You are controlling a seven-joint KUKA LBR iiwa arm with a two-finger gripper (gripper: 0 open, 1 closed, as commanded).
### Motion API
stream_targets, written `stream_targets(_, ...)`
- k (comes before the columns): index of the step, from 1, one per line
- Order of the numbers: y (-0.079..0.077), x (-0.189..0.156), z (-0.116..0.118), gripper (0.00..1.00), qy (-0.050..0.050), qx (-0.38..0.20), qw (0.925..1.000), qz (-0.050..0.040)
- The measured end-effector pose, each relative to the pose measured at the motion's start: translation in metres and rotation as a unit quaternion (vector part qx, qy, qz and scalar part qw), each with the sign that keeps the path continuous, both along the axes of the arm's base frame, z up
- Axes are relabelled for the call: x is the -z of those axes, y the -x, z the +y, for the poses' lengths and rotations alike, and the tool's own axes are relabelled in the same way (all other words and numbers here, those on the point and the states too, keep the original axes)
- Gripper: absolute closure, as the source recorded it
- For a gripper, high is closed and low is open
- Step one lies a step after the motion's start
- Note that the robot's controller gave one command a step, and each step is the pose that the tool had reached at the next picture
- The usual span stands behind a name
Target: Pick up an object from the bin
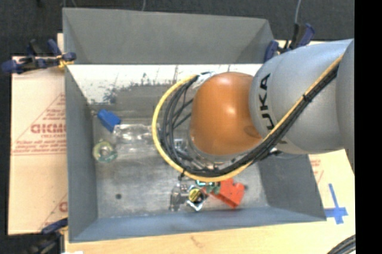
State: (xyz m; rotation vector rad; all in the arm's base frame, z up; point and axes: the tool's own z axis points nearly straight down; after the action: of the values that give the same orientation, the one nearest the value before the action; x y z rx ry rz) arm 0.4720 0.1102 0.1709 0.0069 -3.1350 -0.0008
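The grey metal bin (80, 151) carries everything here. Its floor is scuffed and speckled with dark marks toward the back wall. My end effector (179, 196) is low in the bin, near the front wall. Just beside it, on the side my arm reaches in from, an orange-red plastic piece (231, 193) lies on the floor. Between the two is a small clutter of green, yellow and white bits (196, 196), so close to my end effector that I cannot tell whether they touch. Well apart from my end effector, toward the opposite side wall, a clear plastic bottle (128, 138) lies on its side. A small blue block (107, 120) lies just beside the bottle, nearer the back wall.
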Motion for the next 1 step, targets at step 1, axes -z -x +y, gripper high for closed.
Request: stream_targets(1, -0.0120, 0.0734, -0.0628, 0.00, 0.001, -0.135, 0.9908, -0.0017)
